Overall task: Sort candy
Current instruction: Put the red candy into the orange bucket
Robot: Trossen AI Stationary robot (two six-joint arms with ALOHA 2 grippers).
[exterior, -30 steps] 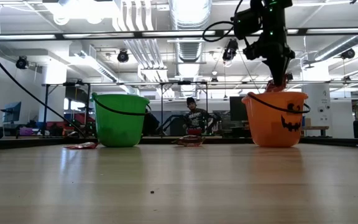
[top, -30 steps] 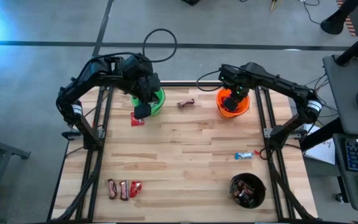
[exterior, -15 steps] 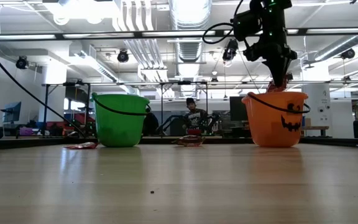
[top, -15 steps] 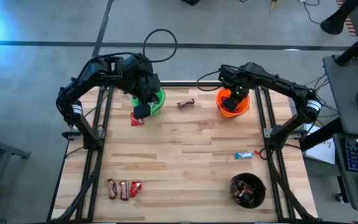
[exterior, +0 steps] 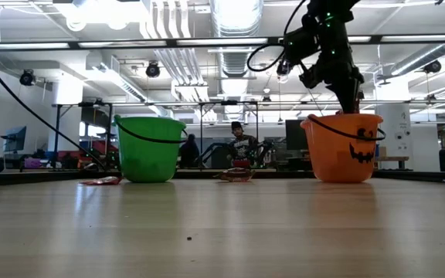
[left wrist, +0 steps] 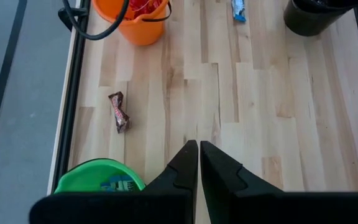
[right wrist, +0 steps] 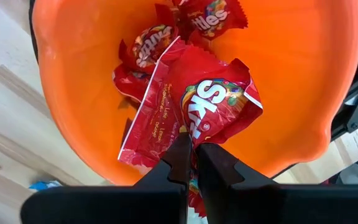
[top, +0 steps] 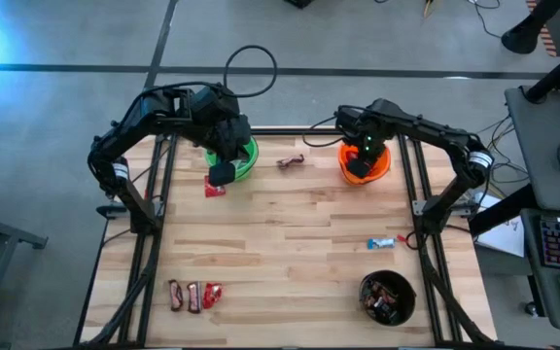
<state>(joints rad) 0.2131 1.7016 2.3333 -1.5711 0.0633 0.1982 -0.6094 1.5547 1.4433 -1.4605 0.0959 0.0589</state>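
The right gripper (right wrist: 191, 163) pinches a flat red shiny candy packet (right wrist: 191, 115) tight, hanging inside the round orange plastic bucket (right wrist: 291, 93). The left gripper (left wrist: 199, 155) is closed on nothing, above the round green bucket (left wrist: 98, 180).

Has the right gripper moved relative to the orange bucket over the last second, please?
Yes. The right gripper, shut on a red candy packet, has sunk toward the orange bucket, now reaching its rim in the low view.

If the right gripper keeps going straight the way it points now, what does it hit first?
Most likely the pile of red candy packets in the orange bucket. The right gripper, shut on a red packet, points down into the bucket; how far the pile lies below is unclear.
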